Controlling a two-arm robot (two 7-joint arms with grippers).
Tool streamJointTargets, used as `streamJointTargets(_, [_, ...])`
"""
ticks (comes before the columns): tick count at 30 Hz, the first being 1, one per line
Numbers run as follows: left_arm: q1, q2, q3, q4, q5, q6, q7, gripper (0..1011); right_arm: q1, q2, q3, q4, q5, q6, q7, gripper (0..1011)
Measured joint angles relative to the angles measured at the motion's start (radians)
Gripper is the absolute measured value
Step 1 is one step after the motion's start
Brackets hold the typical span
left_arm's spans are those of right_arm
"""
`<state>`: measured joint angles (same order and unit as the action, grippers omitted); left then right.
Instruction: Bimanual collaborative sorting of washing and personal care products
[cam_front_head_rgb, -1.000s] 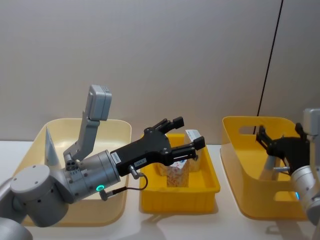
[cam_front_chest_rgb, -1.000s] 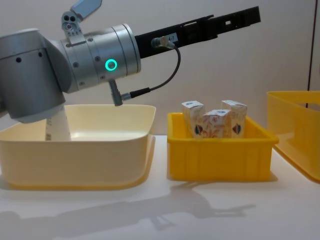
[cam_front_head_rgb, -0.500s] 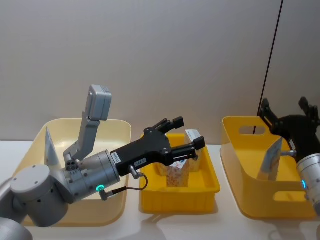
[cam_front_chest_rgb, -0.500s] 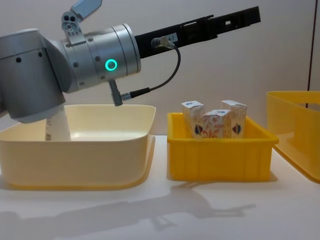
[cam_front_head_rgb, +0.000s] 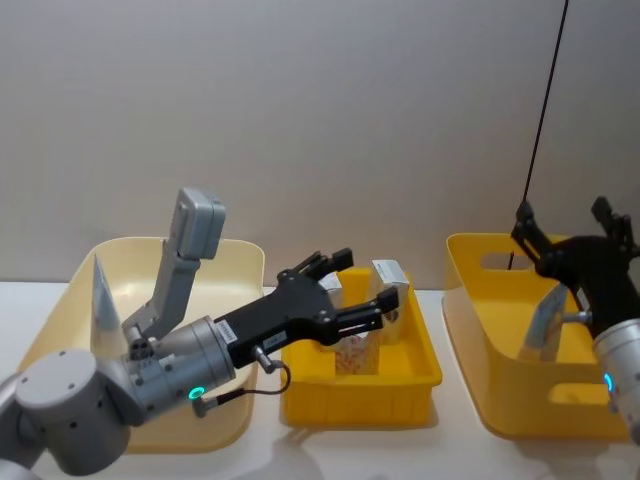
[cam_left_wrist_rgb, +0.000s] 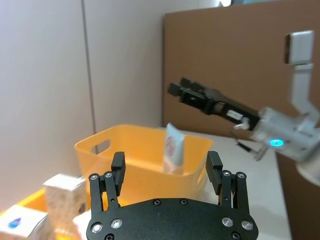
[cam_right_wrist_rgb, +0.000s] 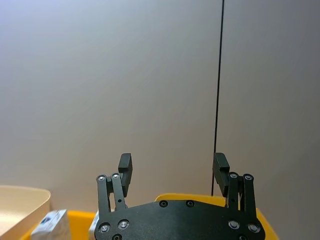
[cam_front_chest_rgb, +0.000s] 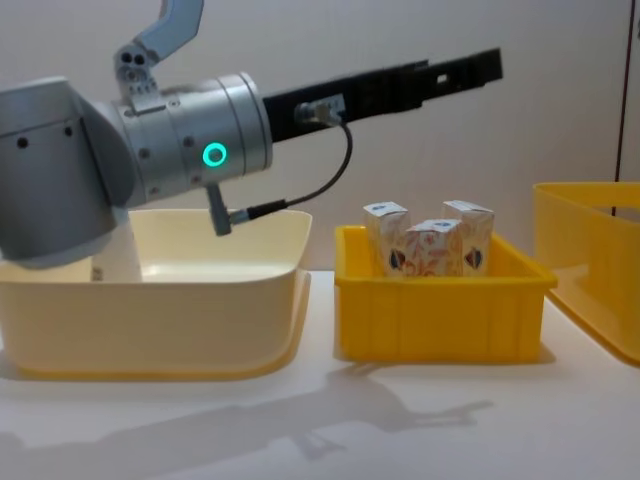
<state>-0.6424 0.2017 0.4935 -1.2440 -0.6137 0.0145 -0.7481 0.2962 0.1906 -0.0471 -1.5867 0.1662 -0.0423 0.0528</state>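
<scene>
**Labels.** No writing is legible anywhere. The small white-and-orange patterned cartons (cam_front_chest_rgb: 432, 250) each carry a blue-red drop emblem on the front face. The tall pale-blue squeeze tubes (cam_left_wrist_rgb: 173, 156) carry a red circle logo, and the lettering under it is too small to read. A white sticker (cam_front_chest_rgb: 322, 105) on the left gripper's black body is also unreadable.

**Counts.**
- Cartons: three, upright and clustered in the small yellow plastic tray (cam_front_chest_rgb: 440, 320) at centre.
- Tubes: two. One stands at the left end of the wide cream plastic bin (cam_front_chest_rgb: 150, 320). The other leans inside the deep yellow plastic bin with handle slots (cam_front_head_rgb: 470, 300) on the right.

**Grippers.**
- The left gripper (cam_front_head_rgb: 362, 280) reaches in from the left over the tray. It sits above the cartons and well clear of them in the chest view. Its fingers are spread wide with nothing between them.
- The right gripper (cam_front_head_rgb: 562, 218) is raised over the deep yellow bin, above the tube there and not touching it. Its fingers are wide apart and empty (only plain wall shows between them in its own wrist view).

**Surface.** It is white and matte (cam_front_chest_rgb: 400, 430). The three containers sit in a row on it, with gaps between them.

**Room.**
- A flat grey-beige wall stands behind.
- A thin black line (cam_front_head_rgb: 540, 130) runs down the wall toward the right bin.
- A brown panel (cam_left_wrist_rgb: 240, 60) stands behind the right arm in the left wrist view.
</scene>
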Motion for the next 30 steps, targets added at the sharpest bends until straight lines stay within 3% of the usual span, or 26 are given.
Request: streamJointTargets(30, [0.214, 0.096, -0.021, -0.202, 0.219, 0.0, 0.39, 1003, -0.282, 0.134, -0.163, -0.164, 0.111, 0.07, 0.013, 1001])
